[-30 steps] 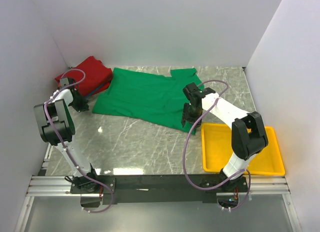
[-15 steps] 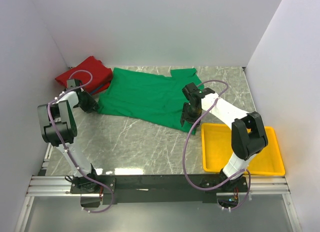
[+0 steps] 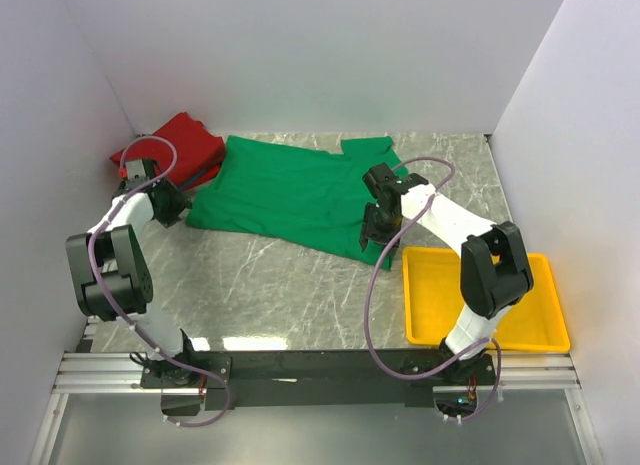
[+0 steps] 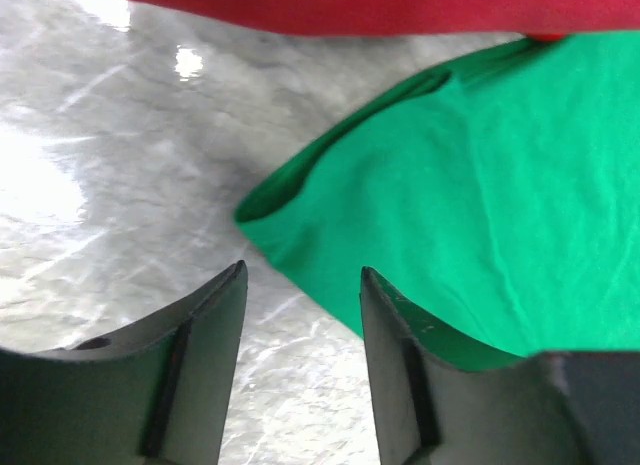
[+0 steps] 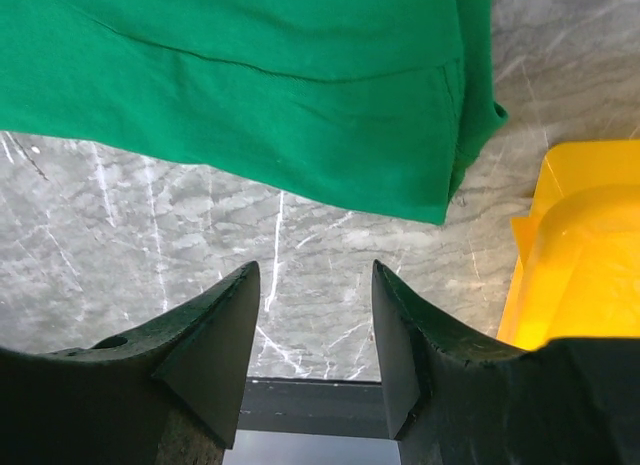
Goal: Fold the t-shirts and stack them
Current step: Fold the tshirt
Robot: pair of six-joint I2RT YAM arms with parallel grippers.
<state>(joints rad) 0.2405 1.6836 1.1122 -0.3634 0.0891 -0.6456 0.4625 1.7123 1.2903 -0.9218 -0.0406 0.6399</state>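
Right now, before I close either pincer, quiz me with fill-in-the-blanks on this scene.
The spread-out t-shirt is coloured ____.
The far-left t-shirt is coloured ____.
The yellow tray sits by the ____ arm's base.
The left pincer and right pincer are both ____.
Missing: green; red; right; open.

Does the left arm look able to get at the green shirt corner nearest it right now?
Probably yes. The left gripper is open, the green shirt has its corner just ahead of the fingertips, and nothing lies between them.
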